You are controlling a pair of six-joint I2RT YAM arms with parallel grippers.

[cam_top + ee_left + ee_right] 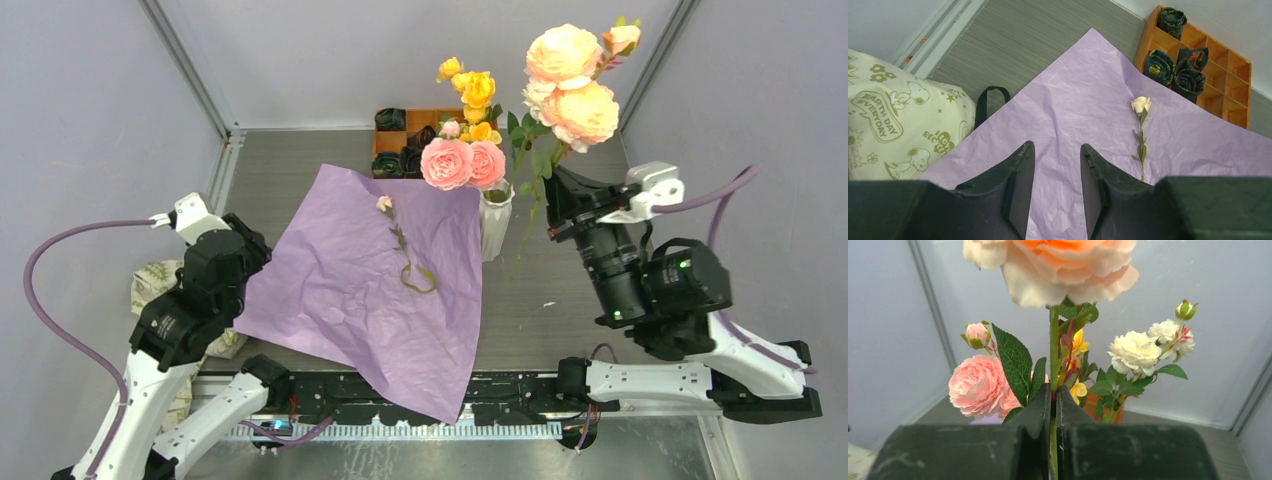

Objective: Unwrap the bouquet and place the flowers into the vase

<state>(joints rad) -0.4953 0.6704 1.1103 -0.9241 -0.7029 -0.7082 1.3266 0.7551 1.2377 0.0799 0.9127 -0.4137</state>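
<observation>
Our right fingers [1045, 407] are clenched on the green stem of a peach rose [1058, 265]. Its long axis runs pretty much straight up, with the big ruffled head on top and the stem tail dangling just right of the vase [495, 225]. We see pink and yellow flowers [455, 162] standing in that white ribbed vase. Our left fingers [1023, 165] are released with nothing between them, hovering over the flat purple paper [1088, 95]. A small cream bud [1141, 104] lies there, head pointing to the counter's [560, 300] far side.

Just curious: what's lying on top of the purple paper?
One small pale rose on a thin stem lies on the purple paper, with a curled green strand by its end. Whatever is beneath the sheet is hidden.
</observation>
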